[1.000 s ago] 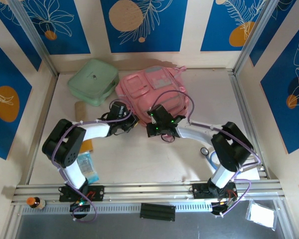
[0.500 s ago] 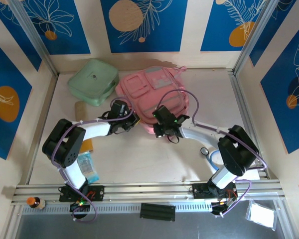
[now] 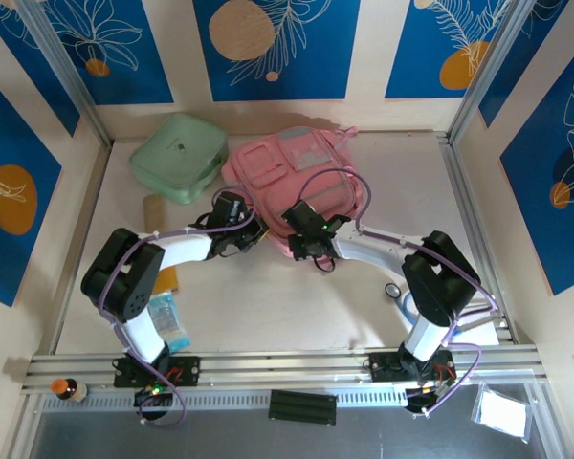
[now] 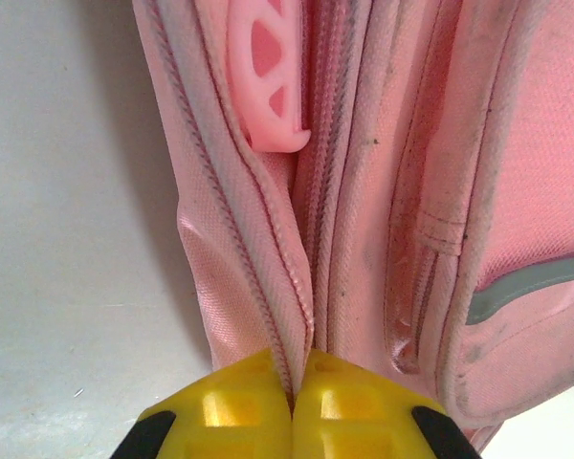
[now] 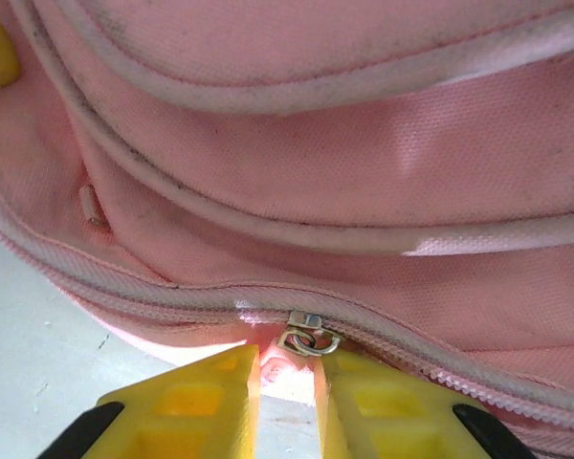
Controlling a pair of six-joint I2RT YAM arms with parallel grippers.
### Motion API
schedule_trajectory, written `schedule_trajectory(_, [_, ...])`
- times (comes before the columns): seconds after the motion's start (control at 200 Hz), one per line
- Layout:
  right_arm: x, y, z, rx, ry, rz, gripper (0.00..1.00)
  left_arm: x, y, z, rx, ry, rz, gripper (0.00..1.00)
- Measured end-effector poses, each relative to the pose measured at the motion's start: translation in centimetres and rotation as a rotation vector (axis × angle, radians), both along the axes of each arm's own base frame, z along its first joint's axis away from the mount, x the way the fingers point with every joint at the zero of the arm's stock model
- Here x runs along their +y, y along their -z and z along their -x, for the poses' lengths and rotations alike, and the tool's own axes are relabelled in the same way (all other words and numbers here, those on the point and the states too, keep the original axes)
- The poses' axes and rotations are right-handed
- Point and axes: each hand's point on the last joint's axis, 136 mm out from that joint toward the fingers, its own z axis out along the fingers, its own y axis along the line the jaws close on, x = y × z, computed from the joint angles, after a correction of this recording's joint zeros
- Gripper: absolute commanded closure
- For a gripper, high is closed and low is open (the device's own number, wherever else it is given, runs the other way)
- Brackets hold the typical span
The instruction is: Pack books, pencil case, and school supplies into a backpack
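Pink backpack (image 3: 301, 177) lies upper centre on the white table (image 3: 268, 306), blue-patterned walls (image 3: 268, 48) behind, mint-green case (image 3: 179, 156) at upper left. The left hand (image 4: 293, 402) clamps its seam; right hand (image 5: 287, 368), slightly parted, brackets the zipper pull (image 5: 309, 340).

One soft pink fabric backpack (image 3: 297, 172) lies at the tips of two yellow-fingered pincers, the left pincer (image 4: 292, 387) and the right pincer (image 5: 287, 373). Left of the left pincer are one mint-green square soft case (image 3: 177, 156), one small beige oblong pouch (image 3: 153, 206) and one pale-blue flat packet (image 3: 168, 322).
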Motion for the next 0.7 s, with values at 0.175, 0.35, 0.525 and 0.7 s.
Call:
schedule_trajectory(0.175, [0.5,0.2,0.0,0.008,0.038,0.010,0.62,0.0,0.0,0.0,0.002,0.005,-0.003,1.00])
schedule_trajectory(0.35, [0.4,0.9,-0.6,0.020,0.105,0.059,0.69,0.0,-0.1,0.0,0.002,0.006,-0.005,1.00])
schedule_trajectory(0.525, [-0.3,1.3,-1.0,0.026,0.184,0.107,0.84,0.0,0.0,0.0,0.006,0.006,-0.007,1.00])
schedule_trajectory(0.7, [-0.6,1.1,-0.9,0.022,0.212,0.098,0.92,0.0,-0.1,0.0,0.005,0.006,-0.007,1.00])
